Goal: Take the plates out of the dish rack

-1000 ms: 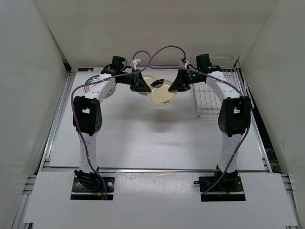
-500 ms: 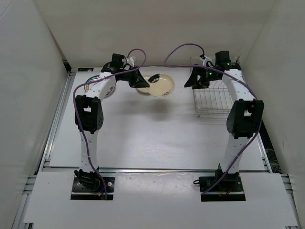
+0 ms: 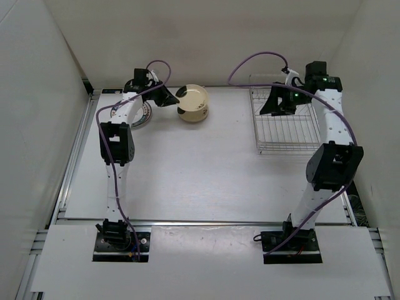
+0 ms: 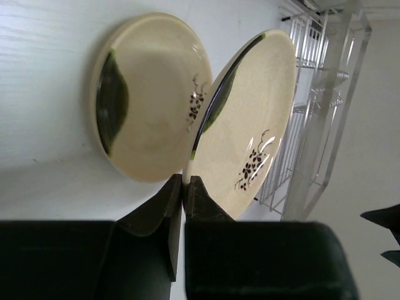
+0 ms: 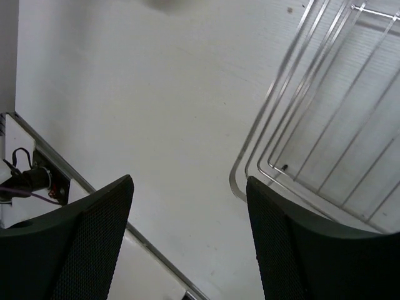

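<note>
My left gripper (image 3: 170,97) (image 4: 185,179) is shut on the rim of a cream plate with a dark patch (image 3: 190,95) (image 4: 250,125). It holds the plate tilted, just above a second cream plate (image 3: 194,115) (image 4: 147,97) that lies on the table at the back left. A plate with a dark patterned rim (image 3: 143,116) lies further left, partly hidden under the left arm. My right gripper (image 3: 279,101) (image 5: 189,180) hangs open and empty over the left part of the dish rack (image 3: 287,149) (image 5: 300,125). No plate shows in the rack.
White enclosure walls stand close on the left, back and right. A metal rail (image 3: 74,156) runs along the table's left edge. Purple cables (image 3: 250,62) loop above both wrists.
The right gripper has opened, let go of the cream plate and swung back right over the rack. The left gripper has carried the plate left and back, over the other cream plate.
</note>
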